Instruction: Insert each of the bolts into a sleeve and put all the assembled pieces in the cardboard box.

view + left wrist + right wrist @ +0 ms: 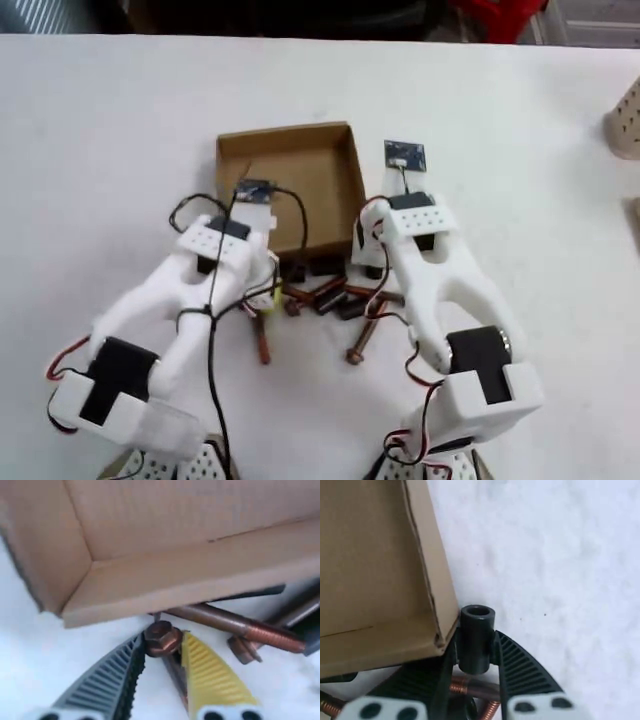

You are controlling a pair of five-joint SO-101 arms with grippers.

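The open cardboard box (290,180) lies at mid-table. Just in front of its near wall is a pile of copper bolts and dark sleeves (325,296). My left gripper (162,642), with one grey and one yellow finger, is shut on a copper bolt (162,637), whose hex head points at the box's near wall (190,587). In the high view this gripper (268,290) sits at the pile's left end. My right gripper (476,645) is shut on a black sleeve (476,637), held upright with its bore showing, right by the box's near right corner (442,630).
One loose copper bolt lies nearer the arm bases. More bolts (235,626) lie against the box wall beside my left gripper. A beige object (625,125) stands at the table's right edge. White table stretches left and right of the box.
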